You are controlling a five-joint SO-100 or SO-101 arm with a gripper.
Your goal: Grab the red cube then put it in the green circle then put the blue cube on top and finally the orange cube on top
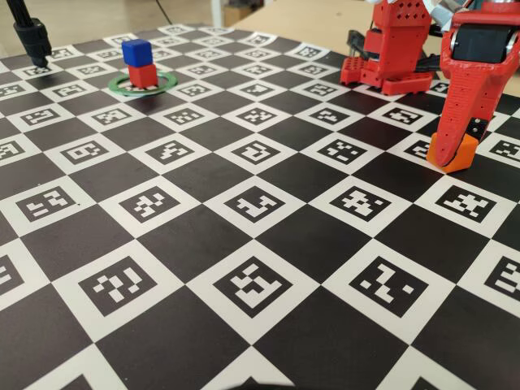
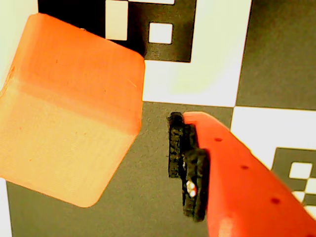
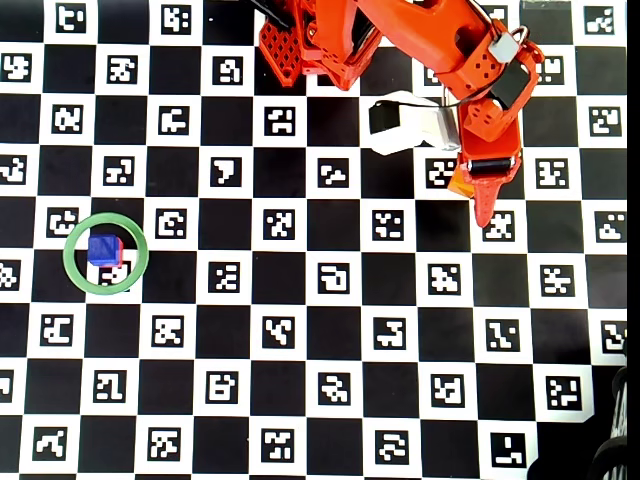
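In the fixed view the red cube (image 1: 144,76) sits inside the green circle (image 1: 169,81) at the far left, and the blue cube (image 1: 136,52) rests on top of it. From overhead the blue cube (image 3: 100,247) covers most of the red one within the green circle (image 3: 68,255). The orange cube (image 1: 463,156) lies on the board at the right. My gripper (image 1: 455,150) is lowered at it and open. In the wrist view the orange cube (image 2: 69,108) fills the left, with a clear gap to the one visible finger (image 2: 232,168); the other finger is out of frame.
The board is a black-and-white checker of printed markers. The red arm base (image 1: 390,57) stands at the back right. A black post (image 1: 32,36) stands at the back left. A black object (image 3: 615,455) sits at the overhead view's bottom right corner.
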